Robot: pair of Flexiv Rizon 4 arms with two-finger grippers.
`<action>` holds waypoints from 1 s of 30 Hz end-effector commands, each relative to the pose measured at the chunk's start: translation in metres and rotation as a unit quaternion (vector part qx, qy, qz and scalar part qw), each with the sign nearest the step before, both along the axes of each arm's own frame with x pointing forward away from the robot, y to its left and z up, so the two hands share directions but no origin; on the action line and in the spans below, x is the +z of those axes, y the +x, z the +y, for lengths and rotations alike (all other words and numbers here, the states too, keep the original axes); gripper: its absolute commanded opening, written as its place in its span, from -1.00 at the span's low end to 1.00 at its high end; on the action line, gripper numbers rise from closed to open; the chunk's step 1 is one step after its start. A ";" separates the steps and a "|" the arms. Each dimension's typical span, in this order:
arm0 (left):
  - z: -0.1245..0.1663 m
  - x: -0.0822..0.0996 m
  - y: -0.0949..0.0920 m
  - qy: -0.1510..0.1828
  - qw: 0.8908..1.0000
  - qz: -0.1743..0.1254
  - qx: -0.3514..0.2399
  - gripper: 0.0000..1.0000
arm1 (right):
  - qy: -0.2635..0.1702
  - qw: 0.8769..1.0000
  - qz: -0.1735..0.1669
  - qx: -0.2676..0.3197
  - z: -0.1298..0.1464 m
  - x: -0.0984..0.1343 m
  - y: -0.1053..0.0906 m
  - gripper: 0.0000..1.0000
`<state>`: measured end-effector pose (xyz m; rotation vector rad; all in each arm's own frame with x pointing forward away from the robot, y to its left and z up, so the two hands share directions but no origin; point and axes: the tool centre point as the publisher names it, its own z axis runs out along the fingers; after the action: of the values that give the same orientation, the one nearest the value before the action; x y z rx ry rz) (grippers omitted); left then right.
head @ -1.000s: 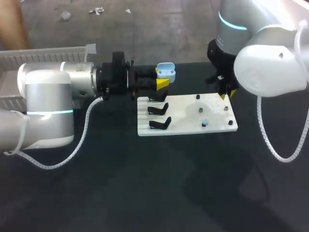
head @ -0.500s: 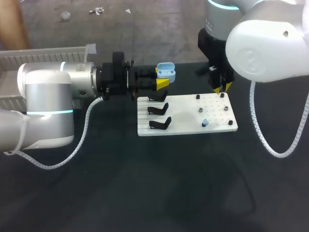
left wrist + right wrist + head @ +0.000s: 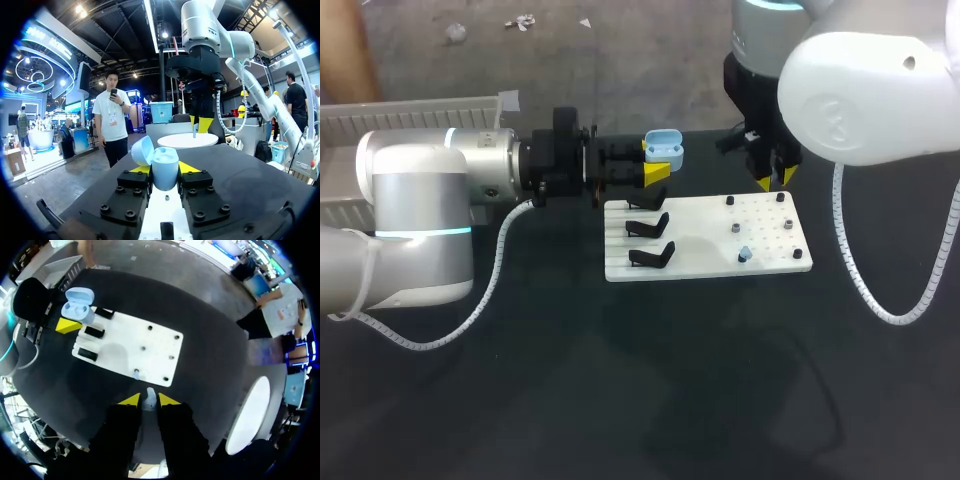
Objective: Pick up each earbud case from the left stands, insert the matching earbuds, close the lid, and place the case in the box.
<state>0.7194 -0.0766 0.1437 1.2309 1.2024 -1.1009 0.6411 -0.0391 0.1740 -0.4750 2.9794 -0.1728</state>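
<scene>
My left gripper point(image 3: 653, 160) is shut on a light blue earbud case point(image 3: 663, 150), held just behind the far left corner of the white board point(image 3: 705, 235). In the left wrist view the case point(image 3: 164, 167) sits between the yellow tips with its lid point(image 3: 141, 150) open. My right gripper point(image 3: 775, 180) hangs above the board's far right part, shut on a small pale earbud point(image 3: 149, 396). From the left wrist that gripper point(image 3: 198, 124) shows straight ahead of the case. A second earbud point(image 3: 744, 254) stands on a peg near the board's front right.
Three black stands point(image 3: 648, 226) line the board's left side, all bare. Several small dark pegs point(image 3: 732, 229) dot its right half. A pale ribbed tray point(image 3: 410, 115) lies at the far left behind my left arm. The tabletop is dark.
My right arm has risen and shifted left, away from the board's far right corner. The left arm and the case have not moved.
</scene>
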 end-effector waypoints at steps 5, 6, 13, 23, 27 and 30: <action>0.000 -0.001 -0.002 -0.002 1.000 -0.002 0.003 -1.00 | 0.018 0.957 -0.031 -0.286 0.014 0.007 -0.004 -1.00; 0.000 -0.001 -0.002 -0.002 1.000 -0.002 0.003 -1.00 | 0.024 0.951 -0.027 -0.308 0.017 0.008 -0.005 -1.00; 0.000 -0.001 -0.002 -0.002 1.000 -0.002 0.003 -1.00 | 0.041 0.906 -0.007 -0.422 0.026 0.011 -0.010 -1.00; 0.000 -0.001 -0.002 -0.002 1.000 -0.002 0.003 -1.00 | 0.053 0.901 -0.016 -0.431 0.040 0.017 -0.008 -1.00; 0.000 -0.001 -0.002 -0.002 1.000 -0.002 0.003 -1.00 | 0.053 0.901 -0.016 -0.431 0.040 0.017 -0.008 -1.00; 0.000 -0.001 -0.002 -0.002 1.000 -0.002 0.003 -1.00 | 0.053 0.901 -0.016 -0.431 0.040 0.017 -0.008 -1.00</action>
<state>0.7193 -0.0767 0.1437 1.2309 1.2024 -1.1010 0.6338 0.0007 0.1904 0.8692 2.9070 -0.0812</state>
